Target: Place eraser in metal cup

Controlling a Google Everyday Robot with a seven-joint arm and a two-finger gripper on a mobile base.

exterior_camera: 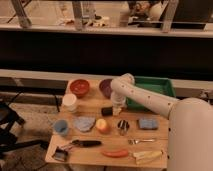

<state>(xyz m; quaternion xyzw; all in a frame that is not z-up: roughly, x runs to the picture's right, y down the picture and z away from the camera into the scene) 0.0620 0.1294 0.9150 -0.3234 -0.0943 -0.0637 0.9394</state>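
The eraser (106, 111), a small flat black block, lies on the wooden table (90, 112) just below the purple bowl. My gripper (117, 107) hangs from the white arm and sits low over the table, right at the eraser's right end. I cannot tell whether it touches the eraser. The metal cup (123, 127), small and shiny with a dark inside, stands upright a little in front of the gripper and slightly to its right.
A red bowl (79, 87), purple bowl (105, 87) and green tray (152, 86) line the back. A white cup (70, 101), light blue cup (61, 127), pale blue pad (84, 123), orange fruit (102, 125), blue sponge (147, 123), fork (142, 141), brush (85, 143), red pepper (115, 153) and banana (147, 156) fill the front.
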